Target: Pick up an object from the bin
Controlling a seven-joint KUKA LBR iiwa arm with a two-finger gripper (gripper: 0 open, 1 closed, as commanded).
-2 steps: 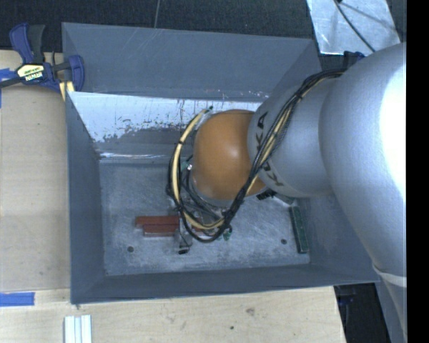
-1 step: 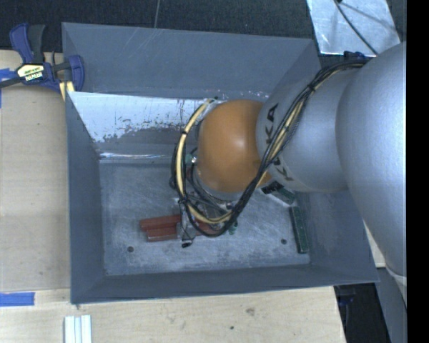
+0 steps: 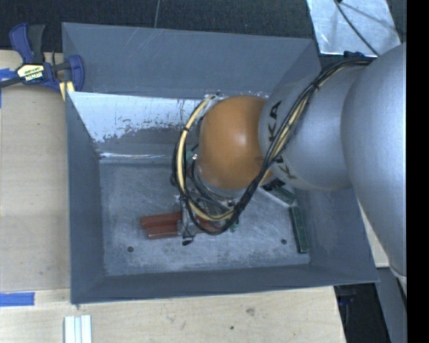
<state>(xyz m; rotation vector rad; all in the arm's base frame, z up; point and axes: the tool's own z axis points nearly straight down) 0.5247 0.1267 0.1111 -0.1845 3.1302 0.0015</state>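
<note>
A reddish-brown rectangular block (image 3: 159, 226) lies flat on the bin floor, left of centre and towards the front. My gripper (image 3: 189, 230) is down low at the block's right end, right against it, and largely hidden under the arm's orange dome. Whether the block is held cannot be seen.
A long dark grey-green bar (image 3: 299, 230) lies along the bin's right wall. A small white and green thing (image 3: 279, 189) peeks out from under the arm at the right. The arm and its cables cover the middle and right of the bin.
</note>
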